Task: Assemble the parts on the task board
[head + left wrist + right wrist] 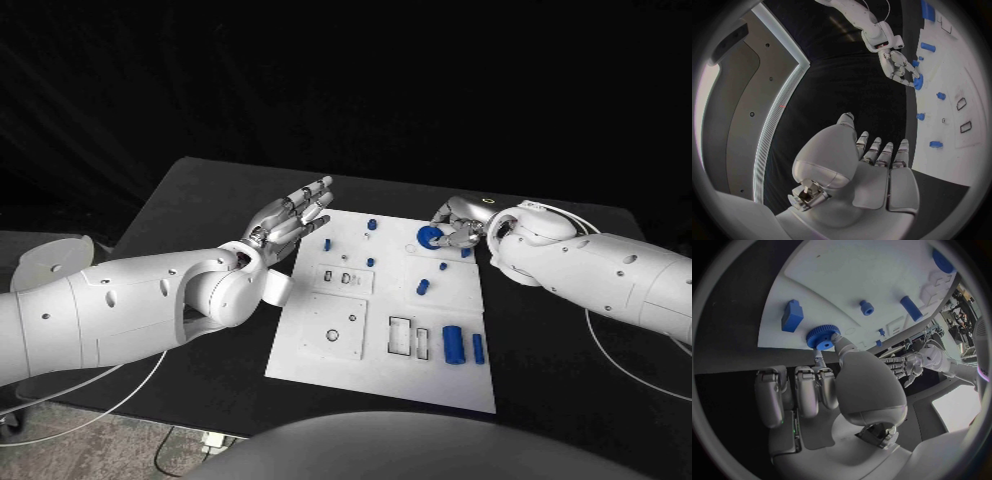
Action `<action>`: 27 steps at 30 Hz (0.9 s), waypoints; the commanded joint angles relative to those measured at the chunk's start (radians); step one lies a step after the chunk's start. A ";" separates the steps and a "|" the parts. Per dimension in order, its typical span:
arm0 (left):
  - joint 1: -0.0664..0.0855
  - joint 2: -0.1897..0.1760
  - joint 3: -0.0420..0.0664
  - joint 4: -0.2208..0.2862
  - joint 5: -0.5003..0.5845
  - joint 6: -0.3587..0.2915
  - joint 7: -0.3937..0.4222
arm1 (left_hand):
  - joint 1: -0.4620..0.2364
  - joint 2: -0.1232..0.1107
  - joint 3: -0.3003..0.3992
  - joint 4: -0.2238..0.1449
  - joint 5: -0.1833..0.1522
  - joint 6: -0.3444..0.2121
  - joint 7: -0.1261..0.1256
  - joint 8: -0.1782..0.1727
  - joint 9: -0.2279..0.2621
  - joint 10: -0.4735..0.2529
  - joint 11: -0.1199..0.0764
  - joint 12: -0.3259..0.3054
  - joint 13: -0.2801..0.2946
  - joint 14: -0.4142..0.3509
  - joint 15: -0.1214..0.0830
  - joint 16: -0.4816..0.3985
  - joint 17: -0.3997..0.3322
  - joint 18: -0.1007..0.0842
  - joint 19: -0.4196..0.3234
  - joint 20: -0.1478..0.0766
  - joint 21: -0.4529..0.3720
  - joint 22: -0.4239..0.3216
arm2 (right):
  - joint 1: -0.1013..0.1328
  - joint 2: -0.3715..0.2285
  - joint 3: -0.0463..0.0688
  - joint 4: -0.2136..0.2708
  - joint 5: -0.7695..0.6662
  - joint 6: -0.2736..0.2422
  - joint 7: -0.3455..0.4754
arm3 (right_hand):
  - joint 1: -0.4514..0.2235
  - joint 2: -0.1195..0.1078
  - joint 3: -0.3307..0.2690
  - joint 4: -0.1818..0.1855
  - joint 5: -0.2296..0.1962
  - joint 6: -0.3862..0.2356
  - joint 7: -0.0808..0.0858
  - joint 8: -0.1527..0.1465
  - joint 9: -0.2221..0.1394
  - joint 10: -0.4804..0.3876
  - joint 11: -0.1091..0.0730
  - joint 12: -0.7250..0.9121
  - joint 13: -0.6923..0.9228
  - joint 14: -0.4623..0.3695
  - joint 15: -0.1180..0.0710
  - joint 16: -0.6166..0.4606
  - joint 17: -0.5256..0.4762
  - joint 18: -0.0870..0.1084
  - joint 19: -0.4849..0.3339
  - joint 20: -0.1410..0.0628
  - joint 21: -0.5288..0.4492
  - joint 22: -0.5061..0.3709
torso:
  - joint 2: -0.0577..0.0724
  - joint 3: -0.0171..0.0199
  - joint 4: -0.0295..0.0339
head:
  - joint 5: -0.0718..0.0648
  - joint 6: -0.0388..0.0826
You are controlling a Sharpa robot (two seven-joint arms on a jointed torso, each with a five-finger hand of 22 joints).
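Nearest the head camera, at lower left of the frame, the left arm (130, 305) reached in over the black table (577, 380). Its left hand (289, 216) hovered above the table just off the upper-left corner of the task board (361, 365), fingers extended and apart, grasping nothing; the left wrist view showed the same flat, released pose (879, 165).

The right hand (459, 226) lay at the board's upper-right edge, right of centre in the frame. Its thumb and one finger pinched the toothed blue gear (428, 236), which sat on the white surface near that edge; the right wrist view showed the fingertips (837, 339) against the gear (822, 336), the remaining fingers curled below the board's rim.

Outward from the gear, other blue parts lay on the board: a small block (466, 252) just beside the right hand, a short peg (423, 286) below it, and small pieces (371, 224) (327, 243) toward the upper left. A large cylinder (453, 344) and a slim bar (477, 348) lay side by side at the lower right of the board, beside two rectangular cut-outs (398, 336). A round recess (333, 336) lay at the lower left.
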 commanded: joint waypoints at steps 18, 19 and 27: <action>-0.005 0.007 0.001 -0.005 0.000 0.026 -0.004 | 0.015 0.006 0.011 0.001 0.012 0.000 0.013 0.007 0.001 0.000 0.011 0.005 0.001 0.003 0.010 0.005 0.002 0.009 0.004 0.008 0.007 0.002 | -0.017 -0.004 -0.002 0.001 -0.019 -0.035 0.040 | 0.023 0.000 0.042 -0.061 0.266 0.081 -0.019 0.091 0.150 0.107 -0.011 0.004 0.263 0.108 -0.012 0.003 0.263 -0.015 0.089 -0.013 0.001 0.250 | -0.003 -0.0004 -0.0005 | 0.000 0.000; -0.005 0.007 0.001 -0.005 0.000 0.026 -0.004 | 0.016 0.007 0.012 0.001 0.013 0.002 0.014 0.007 0.001 0.000 0.011 0.006 0.001 0.003 0.010 0.006 0.002 0.009 0.004 0.008 0.007 0.002 | -0.016 -0.008 -0.002 0.010 -0.020 -0.049 0.044 | 0.017 -0.004 0.047 -0.062 0.302 0.081 -0.019 0.097 0.166 0.107 -0.011 0.004 0.263 0.108 -0.012 0.003 0.263 -0.016 0.093 -0.013 0.004 0.252 | -0.003 -0.0008 0.0000 | -0.001 0.000; -0.006 0.004 0.001 -0.004 0.000 0.022 -0.005 | 0.018 0.007 0.014 0.000 0.015 0.004 0.015 0.008 0.002 0.001 0.012 0.007 0.002 0.004 0.011 0.006 0.002 0.008 0.005 0.008 0.008 0.002 | 0.029 -0.035 -0.001 0.094 -0.011 -0.069 0.045 | -0.027 -0.018 0.067 -0.043 0.395 0.075 -0.019 0.106 0.211 0.107 -0.006 0.004 0.263 0.108 -0.010 0.003 0.263 -0.020 0.106 -0.010 0.013 0.261 | -0.001 -0.0019 -0.0020 | 0.002 0.000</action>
